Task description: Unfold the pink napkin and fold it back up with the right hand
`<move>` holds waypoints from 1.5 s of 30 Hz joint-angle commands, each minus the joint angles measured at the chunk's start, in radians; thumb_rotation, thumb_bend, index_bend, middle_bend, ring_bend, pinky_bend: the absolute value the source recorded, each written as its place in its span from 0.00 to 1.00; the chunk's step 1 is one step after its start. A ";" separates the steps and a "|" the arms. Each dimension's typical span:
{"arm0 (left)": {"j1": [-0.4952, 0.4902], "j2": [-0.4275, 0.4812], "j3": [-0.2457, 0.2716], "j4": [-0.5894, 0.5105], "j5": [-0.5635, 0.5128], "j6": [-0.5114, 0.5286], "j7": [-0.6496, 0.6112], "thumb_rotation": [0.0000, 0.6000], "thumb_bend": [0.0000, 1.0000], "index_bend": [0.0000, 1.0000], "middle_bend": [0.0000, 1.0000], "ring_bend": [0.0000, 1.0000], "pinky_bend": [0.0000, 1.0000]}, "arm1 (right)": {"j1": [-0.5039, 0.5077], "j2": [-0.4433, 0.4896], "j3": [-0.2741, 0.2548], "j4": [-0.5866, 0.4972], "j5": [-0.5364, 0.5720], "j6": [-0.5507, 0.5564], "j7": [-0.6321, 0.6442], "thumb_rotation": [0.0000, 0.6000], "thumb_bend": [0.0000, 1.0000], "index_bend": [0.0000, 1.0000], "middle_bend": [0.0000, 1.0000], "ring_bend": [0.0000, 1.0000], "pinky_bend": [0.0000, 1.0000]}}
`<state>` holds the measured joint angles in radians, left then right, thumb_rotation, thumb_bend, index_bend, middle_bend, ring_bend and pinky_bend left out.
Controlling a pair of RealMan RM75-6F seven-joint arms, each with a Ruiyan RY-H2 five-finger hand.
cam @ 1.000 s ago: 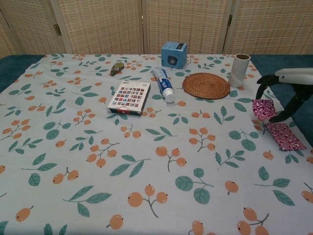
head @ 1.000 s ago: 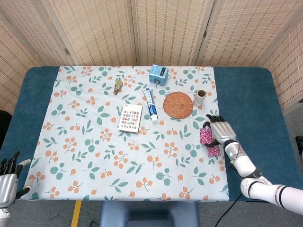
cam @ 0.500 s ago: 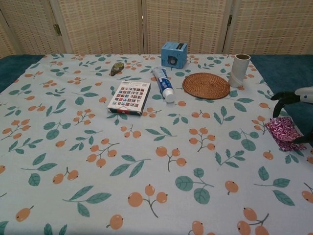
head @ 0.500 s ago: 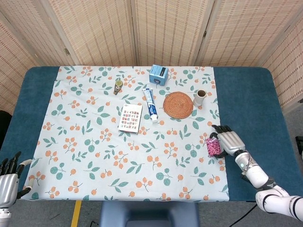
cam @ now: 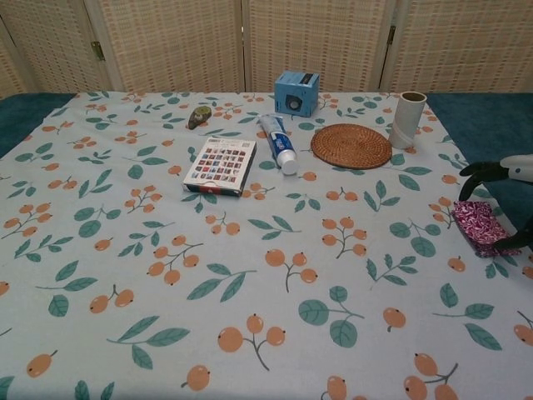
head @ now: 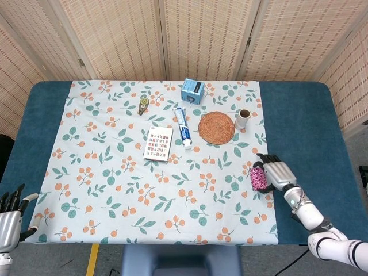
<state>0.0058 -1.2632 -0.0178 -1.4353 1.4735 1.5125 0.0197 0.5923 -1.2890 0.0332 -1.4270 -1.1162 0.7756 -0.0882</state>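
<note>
The pink napkin [head: 258,177] [cam: 478,225] lies folded into a small patterned packet at the right edge of the floral cloth. My right hand [head: 278,172] [cam: 510,202] is right beside it on the blue table edge. Its fingers are spread around the packet's right side, and the thumb touches the lower right corner. The thumb stays apart from the fingers, and nothing is pinched. My left hand [head: 10,217] hangs off the table's near left corner, fingers apart and holding nothing; only the head view shows it.
A woven round mat [head: 217,127] [cam: 351,145] and a cardboard tube [head: 242,118] [cam: 405,118] stand behind the napkin. Further left lie a toothpaste tube [head: 183,127], a blue box [head: 193,91], a card of coloured squares [head: 158,142] and a small correction tape dispenser.
The napkin's opened halves have been brought together into one folded packet. My right hand drew back toward me with it, then shifted slightly. The left hand stayed put.
</note>
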 commanded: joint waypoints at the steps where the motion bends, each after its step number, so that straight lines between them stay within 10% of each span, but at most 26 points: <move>1: -0.001 -0.002 0.001 0.003 0.002 -0.001 -0.002 1.00 0.43 0.27 0.05 0.12 0.00 | -0.005 0.003 0.003 -0.008 0.009 0.004 -0.002 0.88 0.22 0.24 0.06 0.00 0.00; 30: -0.001 -0.005 0.000 0.014 0.002 0.002 -0.015 1.00 0.43 0.27 0.05 0.12 0.00 | -0.037 0.011 0.015 -0.019 -0.010 0.033 0.009 0.88 0.22 0.18 0.06 0.00 0.00; 45: -0.013 -0.013 -0.027 -0.001 0.005 0.025 -0.002 1.00 0.43 0.26 0.05 0.12 0.00 | -0.314 0.119 -0.017 -0.234 -0.245 0.599 0.009 1.00 0.22 0.18 0.14 0.06 0.00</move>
<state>-0.0066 -1.2737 -0.0410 -1.4342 1.4756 1.5329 0.0158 0.3684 -1.1930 0.0412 -1.6129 -1.2793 1.2481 -0.0770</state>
